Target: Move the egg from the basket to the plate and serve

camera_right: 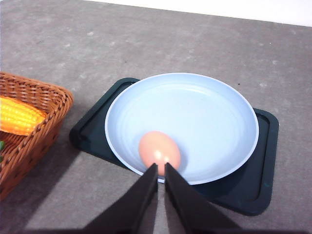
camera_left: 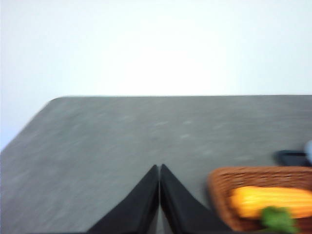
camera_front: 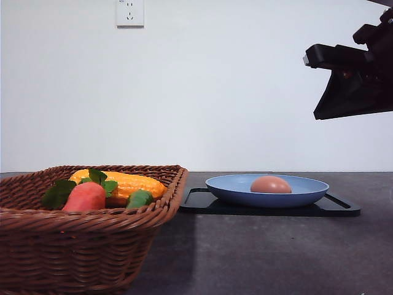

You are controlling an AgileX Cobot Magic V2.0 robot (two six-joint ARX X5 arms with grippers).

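Observation:
The pale pinkish-brown egg (camera_front: 271,184) (camera_right: 159,151) lies in the light blue plate (camera_front: 227,187) (camera_right: 204,112), toward the plate's edge nearest the right wrist camera. The plate rests on a flat black tray (camera_front: 341,206) (camera_right: 261,190). The brown wicker basket (camera_front: 80,239) (camera_right: 29,146) (camera_left: 253,176) stands left of the tray. My right gripper (camera_right: 161,167) hangs higher than the egg and off to its right, shut and holding nothing; its arm (camera_front: 356,74) is high at the upper right in the front view. My left gripper (camera_left: 159,168) is shut and empty over bare table beside the basket.
The basket holds a yellow corn cob (camera_front: 132,183) (camera_right: 17,116) (camera_left: 273,201), a reddish vegetable (camera_front: 85,196) with green leaves (camera_front: 58,192) and a green item (camera_front: 140,198). Grey tabletop (camera_front: 276,258) extends in front of the tray. A white wall stands behind.

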